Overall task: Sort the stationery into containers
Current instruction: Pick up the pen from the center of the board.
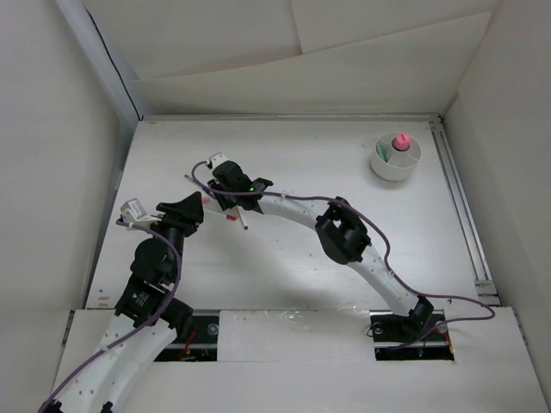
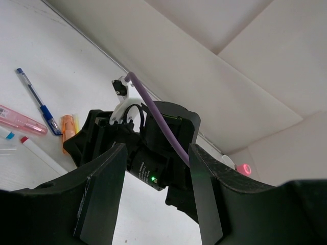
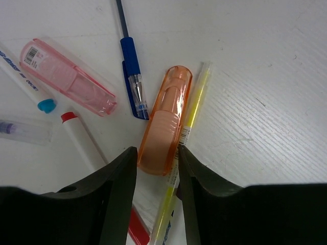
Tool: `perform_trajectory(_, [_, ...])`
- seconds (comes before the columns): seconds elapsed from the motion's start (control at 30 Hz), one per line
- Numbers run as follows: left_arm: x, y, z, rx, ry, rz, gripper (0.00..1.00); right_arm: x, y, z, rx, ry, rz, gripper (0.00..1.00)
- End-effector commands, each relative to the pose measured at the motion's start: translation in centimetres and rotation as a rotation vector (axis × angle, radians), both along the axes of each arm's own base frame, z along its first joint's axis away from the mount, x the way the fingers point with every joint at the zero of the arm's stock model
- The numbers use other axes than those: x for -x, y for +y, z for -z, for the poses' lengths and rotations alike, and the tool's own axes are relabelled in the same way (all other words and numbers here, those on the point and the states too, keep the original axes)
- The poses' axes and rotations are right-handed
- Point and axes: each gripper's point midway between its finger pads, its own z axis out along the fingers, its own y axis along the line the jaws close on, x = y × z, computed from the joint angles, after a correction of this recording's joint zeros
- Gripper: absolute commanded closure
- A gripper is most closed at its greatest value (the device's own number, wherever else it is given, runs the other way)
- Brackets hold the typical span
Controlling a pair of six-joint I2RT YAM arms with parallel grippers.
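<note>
In the right wrist view my right gripper (image 3: 156,153) stands open astride the near end of the small orange piece (image 3: 163,127), which lies flat on the table. A thin yellow pen (image 3: 195,104) lies against its right side and touches my right finger. A blue pen (image 3: 132,71), a pink case (image 3: 69,76) and a white pen with a red tip (image 3: 79,138) lie to the left. The left gripper (image 2: 157,153) is open and empty, close behind the right wrist. The white divided cup (image 1: 395,157) stands at the far right with a pink-capped tube (image 1: 400,140) in it.
The right arm (image 1: 344,232) stretches across the table to the left side, where both grippers crowd together. White walls close in the table (image 1: 284,267) at the back and sides. A metal rail (image 1: 461,206) runs along its right edge.
</note>
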Motion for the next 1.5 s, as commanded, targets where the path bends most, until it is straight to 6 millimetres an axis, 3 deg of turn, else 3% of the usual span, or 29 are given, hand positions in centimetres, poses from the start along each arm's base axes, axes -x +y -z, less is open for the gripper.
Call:
perform_trajectory(0.0, [0.0, -0.1, -0.9, 0.004, -0.032, 0.005, 0.52, 0.5, 1.4, -1.0, -0.028, -0.012, -0.012, 0.56])
perform_trajectory(0.27, [0.0, -0.1, -0.9, 0.004, -0.032, 0.005, 0.52, 0.8, 1.1, 0.3, -0.010, 0.008, -0.007, 0.47])
perform_trajectory(0.37, [0.0, -0.1, -0.9, 0.004, -0.032, 0.005, 0.52, 0.8, 1.1, 0.3, -0.010, 0.008, -0.006, 0.54])
perform_trajectory(0.5, [0.0, -0.1, -0.9, 0.004, -0.032, 0.005, 0.52, 0.9, 0.7, 1.2, 0.004, 0.012, 0.001, 0.53])
perform_trajectory(0.57, [0.0, -0.1, -0.9, 0.004, -0.032, 0.005, 0.52, 0.7, 0.6, 0.2, -0.011, -0.006, 0.008, 0.63])
perform_trajectory(0.67, [0.1, 0.0, -1.1, 0.008, -0.040, 0.005, 0.52, 0.7, 0.3, 0.2, -0.008, -0.011, 0.015, 0.63])
perform_trajectory(0.77, [0.1, 0.0, -1.1, 0.008, -0.040, 0.005, 0.52, 0.9, 0.2, 0.4, 0.002, -0.004, 0.015, 0.47])
perform_trajectory(1.0, [0.1, 0.0, -1.1, 0.008, -0.040, 0.005, 0.52, 0.7, 0.1, 0.4, 0.005, -0.009, 0.022, 0.45])
perform_trajectory(1.1, [0.1, -0.1, -1.1, 0.008, -0.041, 0.014, 0.52, 0.7, -0.2, 0.7, 0.016, -0.008, 0.029, 0.52])
perform_trajectory(1.33, [0.1, -0.1, -1.1, 0.008, -0.041, 0.014, 0.52, 0.9, -0.2, -0.8, -0.052, -0.026, 0.048, 0.75])
perform_trajectory(1.37, [0.1, -0.1, -1.1, 0.008, -0.041, 0.014, 0.52, 0.7, 0.0, -2.4, -0.086, -0.049, 0.048, 0.78])
perform_trajectory(1.43, [0.1, -0.1, -1.1, 0.008, -0.041, 0.014, 0.52, 0.8, -0.4, -2.8, -0.095, -0.053, 0.062, 0.80])
perform_trajectory(1.47, [0.1, -0.1, -1.1, 0.008, -0.041, 0.014, 0.52, 0.9, -0.4, -4.1, -0.118, -0.057, 0.069, 0.81])
